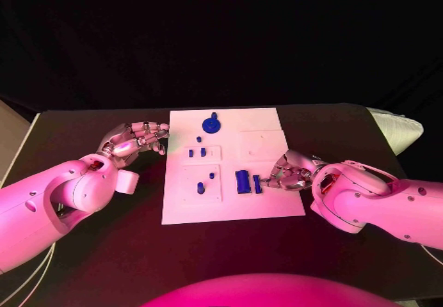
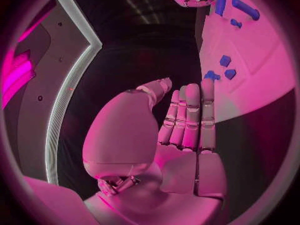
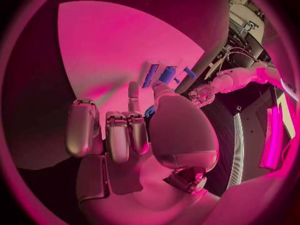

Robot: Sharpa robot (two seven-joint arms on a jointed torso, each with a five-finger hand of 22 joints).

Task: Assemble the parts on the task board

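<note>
Right hand (image 1: 288, 174) over the task board (image 1: 267, 121), fingertips near a small blue part (image 1: 257, 184), holding nothing — seating step, prob. Left hand (image 1: 137, 141) just off the board's edge, fingers together, holding nothing.

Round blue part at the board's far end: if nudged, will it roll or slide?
The round blue part lies flat on the task board, so it would probably slide, not roll. It looks small and rigid, likely light. Its raised middle might give fingers purchase.
</note>
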